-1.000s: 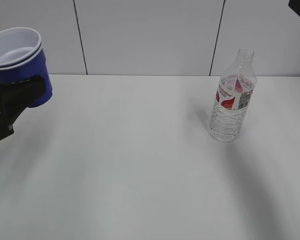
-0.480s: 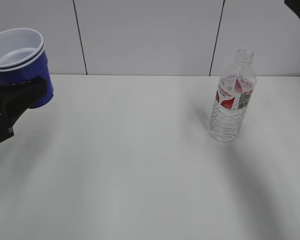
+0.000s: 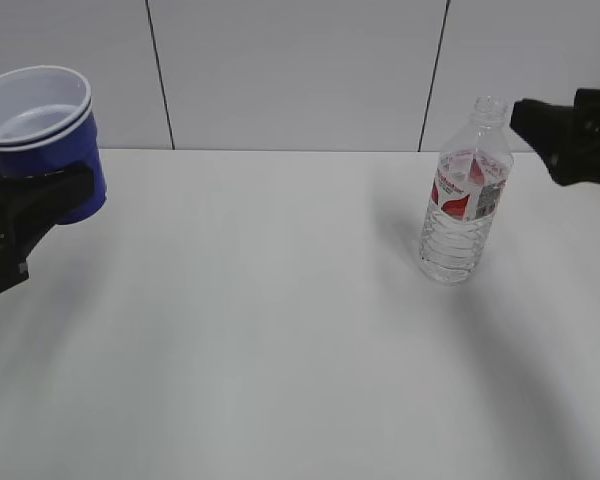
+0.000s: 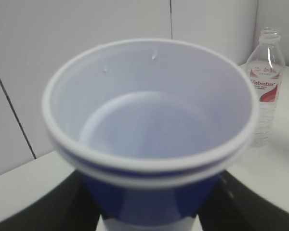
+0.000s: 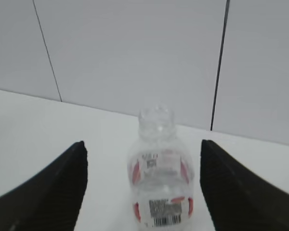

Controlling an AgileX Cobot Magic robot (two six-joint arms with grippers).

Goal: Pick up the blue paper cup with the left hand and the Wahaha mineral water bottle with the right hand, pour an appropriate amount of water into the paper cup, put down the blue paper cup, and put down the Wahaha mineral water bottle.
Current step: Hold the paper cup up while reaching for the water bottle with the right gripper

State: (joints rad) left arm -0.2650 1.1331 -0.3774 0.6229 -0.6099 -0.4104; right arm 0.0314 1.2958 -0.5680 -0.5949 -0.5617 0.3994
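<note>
right gripper [image 3: 525,118] has swung in, spread beside the bottle [image 3: 464,195]; left gripper [image 3: 35,205] pinching blue cup [image 3: 45,140]

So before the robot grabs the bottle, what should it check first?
1. Cup held by the left tool: ok, lifted off the table.
2. Cup upright: ok.
3. Bottle standing upright: ok.
4. Bottle cap off: ok, the neck looks open.
5. Right tool open with the bottle lined up between its fingers: ok, not touching yet.
6. Water left in the bottle: cannot tell.
</note>
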